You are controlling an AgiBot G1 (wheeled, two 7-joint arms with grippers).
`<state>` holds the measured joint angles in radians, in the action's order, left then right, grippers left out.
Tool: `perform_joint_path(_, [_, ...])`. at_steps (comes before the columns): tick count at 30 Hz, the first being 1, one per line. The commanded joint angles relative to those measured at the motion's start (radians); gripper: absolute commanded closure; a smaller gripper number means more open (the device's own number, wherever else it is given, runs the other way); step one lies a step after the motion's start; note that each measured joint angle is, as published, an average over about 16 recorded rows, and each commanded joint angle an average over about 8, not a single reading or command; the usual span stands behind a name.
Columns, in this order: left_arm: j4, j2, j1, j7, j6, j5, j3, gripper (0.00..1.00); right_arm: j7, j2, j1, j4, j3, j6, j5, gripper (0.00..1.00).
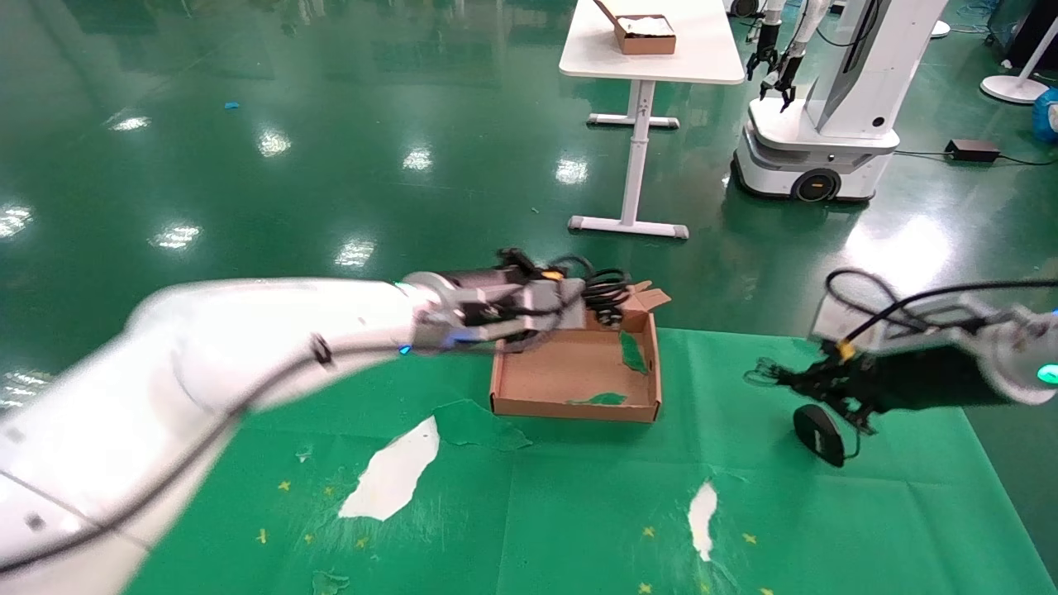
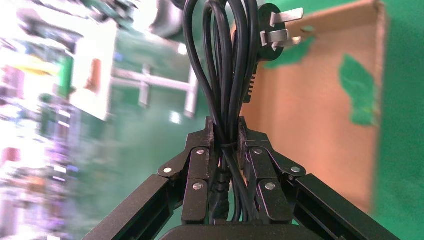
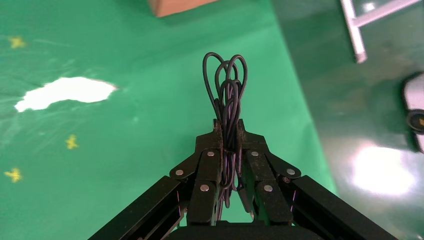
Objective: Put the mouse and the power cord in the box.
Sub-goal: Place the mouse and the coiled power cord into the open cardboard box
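The box [image 1: 579,376] lies open on the green mat, brown cardboard with green scraps inside. My left gripper [image 1: 579,307] hovers over its far left corner, shut on the power cord [image 1: 605,289]. In the left wrist view the looped power cord [image 2: 225,65] runs up from the shut left gripper [image 2: 227,127], its pronged plug [image 2: 280,30] over the box [image 2: 310,115]. To the right of the box, my right gripper [image 1: 781,378] is shut on the mouse's thin cable [image 3: 227,80]. The mouse [image 1: 818,434] hangs below it near the mat. The right gripper [image 3: 228,127] pinches the cable loops.
White patches [image 1: 397,471] [image 1: 702,516] show where the mat is torn, in front of the box. Beyond the mat stand a white table [image 1: 653,62] carrying a distant brown box [image 1: 645,35], and another robot [image 1: 826,107] at the back right.
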<state>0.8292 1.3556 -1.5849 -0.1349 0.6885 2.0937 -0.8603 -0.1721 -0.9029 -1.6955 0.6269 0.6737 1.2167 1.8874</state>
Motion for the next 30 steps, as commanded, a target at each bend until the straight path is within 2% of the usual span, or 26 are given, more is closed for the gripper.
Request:
perform_joint_path(1, [0.019, 0.015, 0.029, 0.025, -0.09, 0.003, -0.035, 1.0, -0.008, 0.011, -0.016, 0.0, -0.006, -0.001, -0.001, 1.0])
perform_joint_path(3, [0.022, 0.018, 0.035, 0.014, -0.143, -0.005, -0.09, 1.0, -0.014, 0.018, -0.023, 0.009, -0.008, 0.004, -0.001, 1.0])
perform_joint_path(11, [-0.004, 0.019, -0.006, -0.054, -0.248, -0.078, -0.282, 0.01, -0.041, 0.045, -0.033, 0.06, -0.018, 0.016, -0.009, 1.0])
perform_joint_path(22, [-0.035, 0.016, -0.056, -0.116, -0.319, -0.158, -0.436, 0.0, -0.052, 0.039, -0.056, 0.137, -0.036, 0.006, -0.03, 1.0])
perform_joint_path(30, [-0.129, 0.004, -0.099, -0.161, -0.341, -0.202, -0.475, 0.0, -0.039, 0.01, -0.078, 0.17, -0.046, -0.002, -0.049, 1.0])
